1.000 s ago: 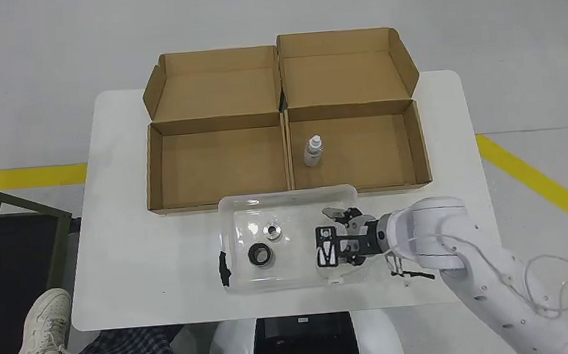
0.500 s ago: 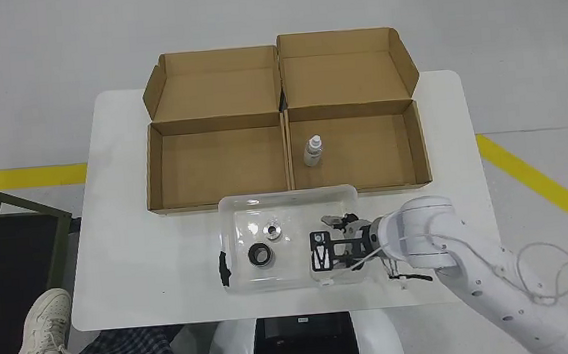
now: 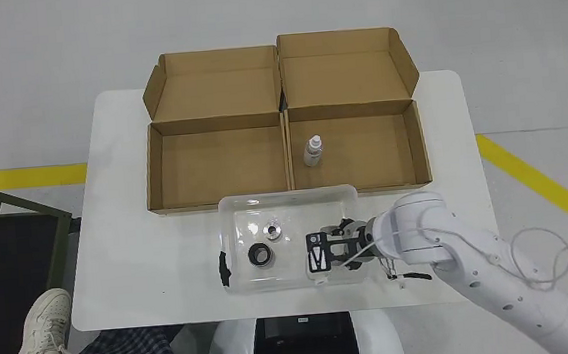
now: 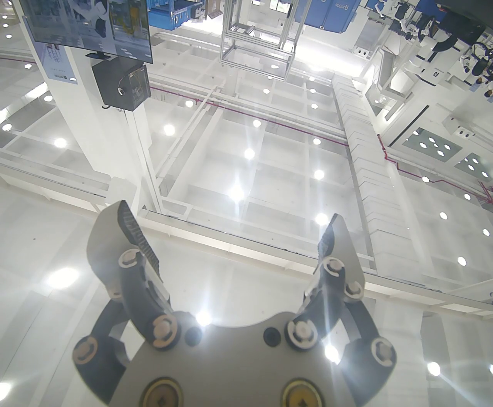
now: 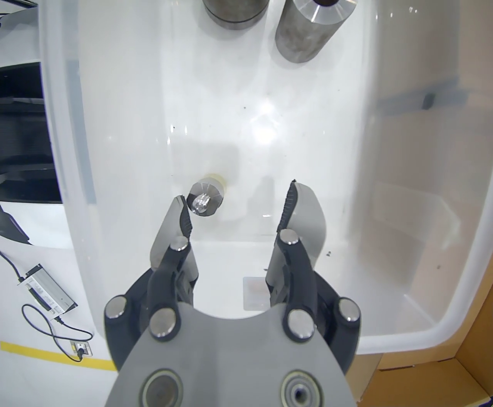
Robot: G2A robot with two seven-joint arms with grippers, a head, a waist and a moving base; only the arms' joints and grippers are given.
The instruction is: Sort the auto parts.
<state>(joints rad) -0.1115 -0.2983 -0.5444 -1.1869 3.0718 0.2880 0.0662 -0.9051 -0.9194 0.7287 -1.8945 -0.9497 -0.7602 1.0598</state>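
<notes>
Right arm point(image 3: 482, 277): extended across toward the robot's left.
Right gripper point(image 5: 237, 196): fingers spread, nothing between them.
Left gripper point(image 4: 227, 212): fingers spread wide, pointing upward.

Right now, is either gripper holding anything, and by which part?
Nothing is held. The right gripper is open beside a small metal part in the clear bin; the left gripper is open too.

The bin point(image 3: 285, 195) lies before the left box point(image 3: 218, 167) and right box point(image 3: 373, 155), which holds a bottle point(image 3: 313, 151).
</notes>
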